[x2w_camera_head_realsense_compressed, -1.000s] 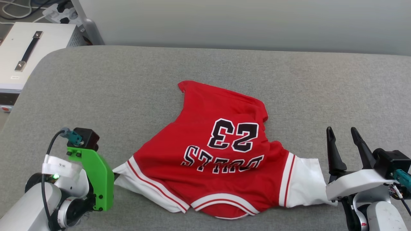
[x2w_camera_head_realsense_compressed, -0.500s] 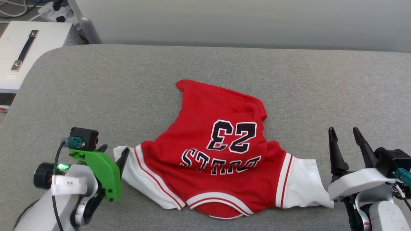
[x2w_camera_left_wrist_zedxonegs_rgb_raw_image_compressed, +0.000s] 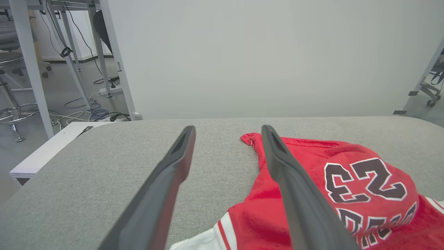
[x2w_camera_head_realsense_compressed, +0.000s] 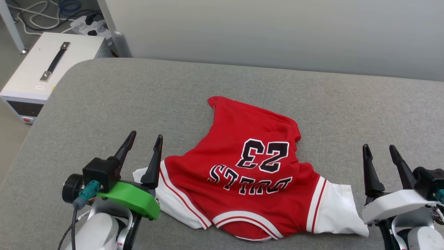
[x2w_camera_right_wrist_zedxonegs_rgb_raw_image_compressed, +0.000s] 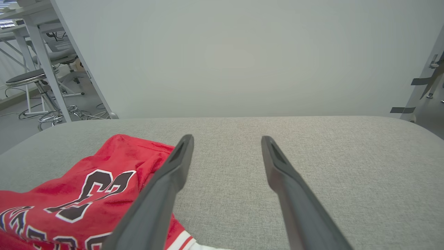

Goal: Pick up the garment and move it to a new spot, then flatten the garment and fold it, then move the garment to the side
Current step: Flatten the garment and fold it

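Observation:
The garment (x2w_camera_head_realsense_compressed: 249, 173), a red jersey with white sleeves, "BULLS" and 23 upside down to me, lies rumpled on the grey padded surface (x2w_camera_head_realsense_compressed: 222, 90), its collar toward me. My left gripper (x2w_camera_head_realsense_compressed: 145, 137) stands open beside the left white sleeve (x2w_camera_head_realsense_compressed: 166, 205), nothing between its fingers. In the left wrist view the garment (x2w_camera_left_wrist_zedxonegs_rgb_raw_image_compressed: 333, 187) lies to the right of and under the right finger (x2w_camera_left_wrist_zedxonegs_rgb_raw_image_compressed: 295, 194). My right gripper (x2w_camera_head_realsense_compressed: 378, 151) is open just right of the right sleeve (x2w_camera_head_realsense_compressed: 338, 211). The right wrist view has the garment (x2w_camera_right_wrist_zedxonegs_rgb_raw_image_compressed: 86, 187) at lower left.
A white box with a black handle (x2w_camera_head_realsense_compressed: 45, 69) stands left of the surface, with cables and a power strip (x2w_camera_head_realsense_compressed: 86, 26) behind it. A pale wall (x2w_camera_head_realsense_compressed: 277, 31) runs along the far edge. Bare grey surface surrounds the garment.
My left gripper has turned from lying sideways at the left sleeve to pointing forward, open and free of the cloth. The camera shifted, so the scene sits lower and further right. The right gripper kept its pose.

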